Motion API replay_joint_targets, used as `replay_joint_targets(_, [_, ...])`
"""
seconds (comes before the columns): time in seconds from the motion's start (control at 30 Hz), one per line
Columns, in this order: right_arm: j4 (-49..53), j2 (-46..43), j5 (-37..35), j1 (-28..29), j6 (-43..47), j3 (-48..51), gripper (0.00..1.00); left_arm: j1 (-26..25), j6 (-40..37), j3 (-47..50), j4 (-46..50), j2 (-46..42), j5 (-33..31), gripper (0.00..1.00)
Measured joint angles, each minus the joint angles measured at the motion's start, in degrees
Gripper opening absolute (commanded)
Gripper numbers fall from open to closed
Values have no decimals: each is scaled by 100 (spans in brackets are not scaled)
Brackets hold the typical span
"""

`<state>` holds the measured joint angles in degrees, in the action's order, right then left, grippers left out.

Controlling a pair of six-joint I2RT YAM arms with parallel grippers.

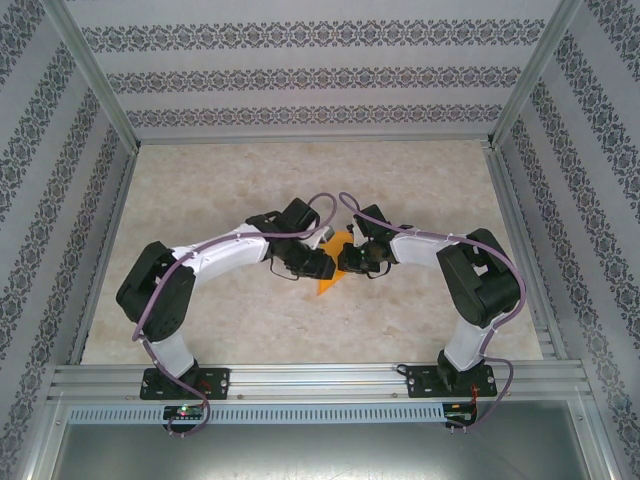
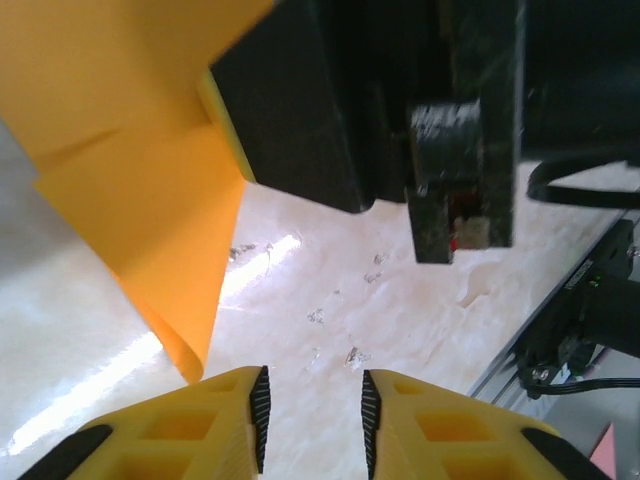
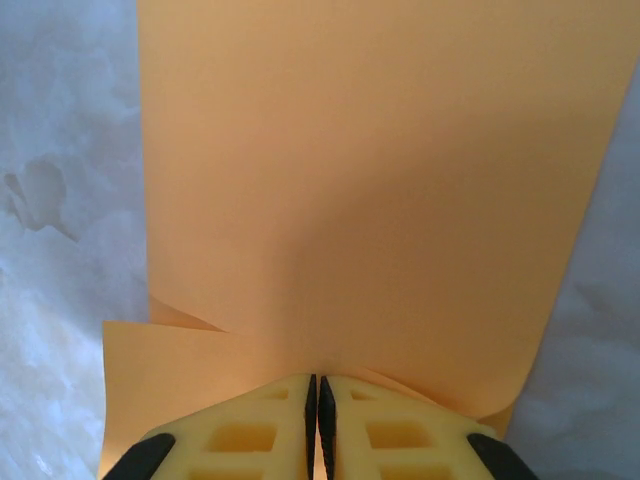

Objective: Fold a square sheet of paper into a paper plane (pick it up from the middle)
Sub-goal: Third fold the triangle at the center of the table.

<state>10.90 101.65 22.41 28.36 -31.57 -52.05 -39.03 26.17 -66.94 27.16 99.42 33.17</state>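
The 2 arms meet just below the centre of the overhead frame, over a pale marbled worktop [image 1: 250, 190]. Between their heads sits the orange sheet of paper [image 1: 330, 280], a small angular shape whose pointed tip aims toward the bottom of the frame. The left pincer [image 1: 328, 266] and the right pincer [image 1: 345, 262] face each other closely, with the paper at the spot where they meet.

In the right wrist view, the right pincer [image 3: 317, 420] is clamped on the paper [image 3: 350, 180]. Its 2 yellow fingers press together at the bottom centre with the sheet's edge nipped between them. The paper spreads upward across most of that frame, and a second layer juts out at the lower left. The worktop [image 3: 60, 250] shows along both sides.

In the left wrist view, the left pincer [image 2: 310, 420] stands apart with a clear gap between its 2 ribbed pads, and nothing sits in that gap. The paper [image 2: 130, 150] hangs in the upper left of that frame, creased, its lower corner dropping to just above the left finger. Whether it touches that finger cannot be told. The black body of the right arm [image 2: 380, 100] occupies the upper centre, beside the paper.
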Motion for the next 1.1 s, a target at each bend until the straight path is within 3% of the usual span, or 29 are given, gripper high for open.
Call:
replay_joint_targets(0.4, [-219, 90, 293, -11, -17, 9, 14, -74, 243, 437, -844, 337, -2, 28])
replay_joint_targets(1.1, [-297, 116, 507, -114, -11, 50, 14, 39, 111, 553, -1169, 619, -7, 27])
